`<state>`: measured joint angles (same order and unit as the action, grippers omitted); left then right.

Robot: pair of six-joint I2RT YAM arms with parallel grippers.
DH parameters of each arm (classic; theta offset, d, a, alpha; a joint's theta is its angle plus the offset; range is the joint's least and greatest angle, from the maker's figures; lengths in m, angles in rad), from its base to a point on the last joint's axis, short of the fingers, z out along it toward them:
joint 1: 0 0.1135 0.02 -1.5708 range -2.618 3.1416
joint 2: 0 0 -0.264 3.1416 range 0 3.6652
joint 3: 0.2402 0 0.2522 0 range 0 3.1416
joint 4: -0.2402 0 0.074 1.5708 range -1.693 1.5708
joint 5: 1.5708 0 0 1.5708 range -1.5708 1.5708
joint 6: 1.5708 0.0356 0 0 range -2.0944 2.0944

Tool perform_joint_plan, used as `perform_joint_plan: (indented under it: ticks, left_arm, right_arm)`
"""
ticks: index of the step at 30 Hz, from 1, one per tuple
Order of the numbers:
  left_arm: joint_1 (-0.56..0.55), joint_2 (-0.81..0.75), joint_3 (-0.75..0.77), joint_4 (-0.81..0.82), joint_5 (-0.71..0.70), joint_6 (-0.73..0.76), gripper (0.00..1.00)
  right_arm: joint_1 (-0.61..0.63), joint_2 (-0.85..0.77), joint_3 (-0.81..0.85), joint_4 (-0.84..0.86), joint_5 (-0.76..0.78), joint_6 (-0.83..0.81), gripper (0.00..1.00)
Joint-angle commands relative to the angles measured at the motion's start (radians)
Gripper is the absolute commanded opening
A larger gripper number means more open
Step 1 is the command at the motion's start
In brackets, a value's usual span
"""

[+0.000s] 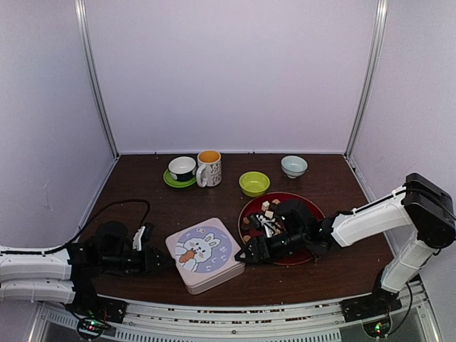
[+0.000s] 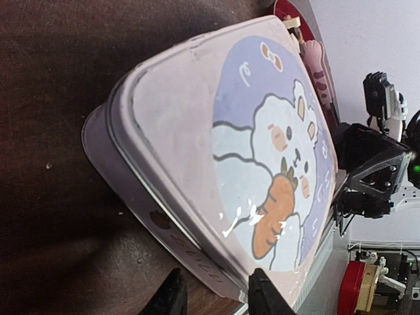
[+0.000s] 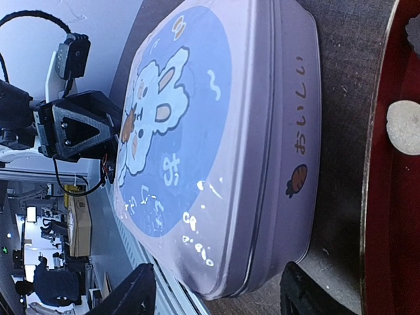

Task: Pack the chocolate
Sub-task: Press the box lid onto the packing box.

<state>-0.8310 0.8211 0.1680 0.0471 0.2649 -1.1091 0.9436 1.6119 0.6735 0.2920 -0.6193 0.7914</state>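
The chocolate (image 1: 266, 208), small brown, tan and cream pieces, lies on a dark red plate (image 1: 306, 205); one cream-white round piece (image 3: 402, 126) shows on the plate's rim side (image 3: 387, 216). A closed lilac tin (image 1: 204, 253) with a rabbit and carrot on its lid (image 2: 262, 151) stands left of the plate. My left gripper (image 1: 160, 261) is at the tin's left corner, open, fingers straddling the corner edge (image 2: 216, 298). My right gripper (image 1: 246, 255) is at the tin's right corner (image 3: 220, 298), open wide, with the corner of the tin (image 3: 275, 164) between its fingers.
Pink tongs (image 2: 319, 65) lie on the plate beyond the tin. At the back stand a cup on a green saucer (image 1: 182, 169), a mug (image 1: 209, 168), a green bowl (image 1: 254, 183) and a pale bowl (image 1: 293, 166). The table's front edge runs just in front of the tin.
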Motion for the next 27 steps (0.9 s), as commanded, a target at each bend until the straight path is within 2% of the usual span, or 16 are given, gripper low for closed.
perform_joint_plan:
  ticks: [1, 5, 7, 11, 20, 27]
  left_arm:
    - [0.009, -0.011, -0.018, 0.073, -0.012, -0.022, 0.34]
    - [0.013, 0.045, -0.024, 0.177, 0.003, -0.034, 0.34]
    - [0.013, 0.089, -0.012, 0.21, 0.02, -0.03, 0.31]
    - [0.013, 0.158, -0.004, 0.27, 0.039, -0.033, 0.28]
    - [0.013, 0.221, 0.042, 0.202, 0.04, 0.01, 0.21]
    - [0.013, 0.285, 0.066, 0.204, 0.056, 0.03, 0.2]
  right_arm:
    - [0.003, 0.022, -0.018, 0.051, 0.013, 0.021, 0.65]
    - [0.003, 0.034, -0.017, 0.059, 0.013, 0.033, 0.59]
    - [0.002, 0.04, -0.017, 0.043, 0.02, 0.042, 0.56]
    - [0.002, 0.022, -0.041, 0.031, 0.041, 0.053, 0.55]
    - [0.002, 0.042, -0.061, 0.078, 0.044, 0.156, 0.46]
    - [0.002, 0.068, -0.109, 0.173, 0.04, 0.243, 0.36]
